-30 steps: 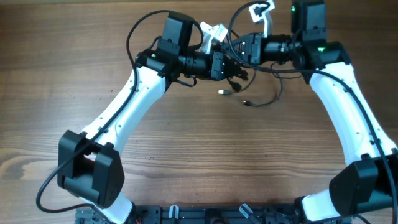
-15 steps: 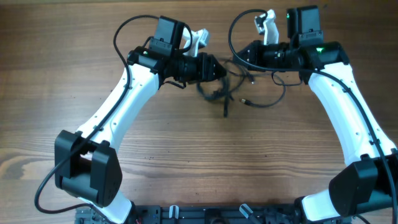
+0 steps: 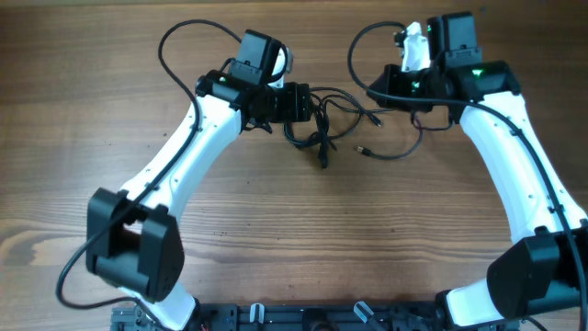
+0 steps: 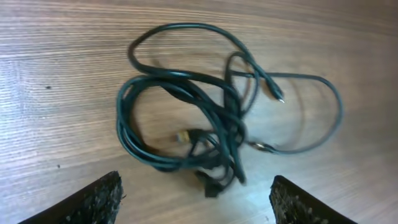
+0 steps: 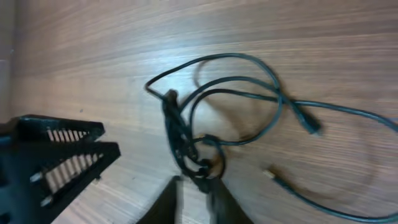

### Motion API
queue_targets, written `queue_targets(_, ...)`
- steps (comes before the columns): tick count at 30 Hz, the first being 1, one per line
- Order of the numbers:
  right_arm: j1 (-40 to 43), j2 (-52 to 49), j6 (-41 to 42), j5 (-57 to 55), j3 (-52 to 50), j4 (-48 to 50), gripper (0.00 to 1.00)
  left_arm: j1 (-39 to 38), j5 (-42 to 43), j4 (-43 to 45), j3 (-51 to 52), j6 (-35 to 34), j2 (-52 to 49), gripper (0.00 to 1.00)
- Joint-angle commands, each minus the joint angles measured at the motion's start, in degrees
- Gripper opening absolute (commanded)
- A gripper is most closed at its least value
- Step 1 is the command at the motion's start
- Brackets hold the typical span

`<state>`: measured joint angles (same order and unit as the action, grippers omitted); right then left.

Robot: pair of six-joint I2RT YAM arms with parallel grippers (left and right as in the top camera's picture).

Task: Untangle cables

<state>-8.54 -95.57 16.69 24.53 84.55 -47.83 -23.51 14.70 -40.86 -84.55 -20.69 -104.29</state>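
The cables (image 3: 319, 129) lie as a black tangle on the wooden table between my two grippers, with loose strands and small plug ends (image 3: 364, 149) trailing right. In the left wrist view the knot (image 4: 186, 130) rests on the wood ahead of my left gripper (image 4: 199, 205), whose fingers (image 4: 93, 202) stand wide apart and open, with nothing between them. My right gripper (image 5: 194, 188) points at the same bundle (image 5: 186, 146). Its jaws have a narrow gap with bare wood showing through. The knot's lower end lies just at its blurred tips. In the overhead view the left gripper (image 3: 310, 99) and the right gripper (image 3: 378, 89) face each other.
My left gripper's black body (image 5: 56, 155) shows at the left of the right wrist view, close to the tangle. Thicker black wires loop off each white arm (image 3: 184, 165) at the back of the table. The table's front edge carries a black rail (image 3: 294, 317).
The bundle, earlier hanging between both grippers, has dropped onto the table. My left gripper has opened wide and drawn back left. My right gripper has drawn back right.
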Motion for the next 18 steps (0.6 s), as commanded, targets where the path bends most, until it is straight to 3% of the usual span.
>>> queue_targets(1, 0.44, 0.15, -0.26, -2.19, 0.17, -0.09, 0.37, 0.00, -2.80, 2.97, -0.61, -5.49, -6.19, 0.74)
queue_targets(4, 0.42, 0.15, -1.46, -2.73, 0.17, -0.24, 0.46, 0.07, -4.00, 5.57, -0.61, -5.05, -9.09, 0.43)
queue_targets(5, 0.42, 0.15, -1.73, -2.80, 0.17, -0.26, 0.47, 0.15, -5.73, 5.75, -0.61, -5.05, -9.77, 0.40)
queue_targets(7, 0.42, 0.15, -1.75, -3.58, 0.17, -0.26, 0.48, 0.33, -9.20, 5.75, -0.61, -1.36, -11.19, 0.41)
queue_targets(10, 0.44, 0.15, -2.64, -4.02, 0.17, -0.26, 0.48, 0.59, -9.66, 6.47, -0.61, 5.51, -14.10, 0.50)
queue_targets(18, 0.42, 0.15, -3.15, -4.00, 0.17, -0.57, 0.48, 0.59, -9.66, 18.36, -0.61, 7.04, -19.82, 0.62)
